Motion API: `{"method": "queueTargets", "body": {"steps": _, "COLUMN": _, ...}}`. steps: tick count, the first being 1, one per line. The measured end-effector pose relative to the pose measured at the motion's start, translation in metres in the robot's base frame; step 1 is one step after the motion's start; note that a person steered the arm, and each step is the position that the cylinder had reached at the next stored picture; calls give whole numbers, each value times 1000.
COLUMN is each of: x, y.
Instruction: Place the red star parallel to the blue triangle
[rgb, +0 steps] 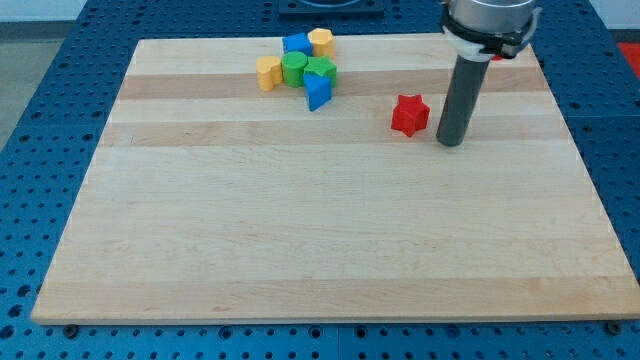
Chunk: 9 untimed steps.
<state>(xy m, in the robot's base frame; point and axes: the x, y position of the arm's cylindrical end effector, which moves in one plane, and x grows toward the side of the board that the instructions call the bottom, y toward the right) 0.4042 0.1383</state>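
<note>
The red star (409, 114) lies on the wooden board at the upper right of centre. The blue triangle (317, 91) sits to the star's left, at the lower edge of a cluster of blocks near the view's top. My tip (451, 142) stands just to the right of the red star and slightly lower, with a small gap between them. The rod rises straight up from the tip to the arm's head at the view's top right.
The cluster holds a yellow block (268, 72), a green cylinder (293, 68), a green block (322, 70), a blue block (296, 45) and a yellow hexagon-like block (321, 42). The wooden board (300, 230) lies on a blue perforated table.
</note>
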Motion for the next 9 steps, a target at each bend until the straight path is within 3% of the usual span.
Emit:
{"method": "queueTargets", "body": {"steps": 3, "x": -12, "y": -41}}
{"method": "queueTargets", "body": {"steps": 9, "x": -54, "y": -35}}
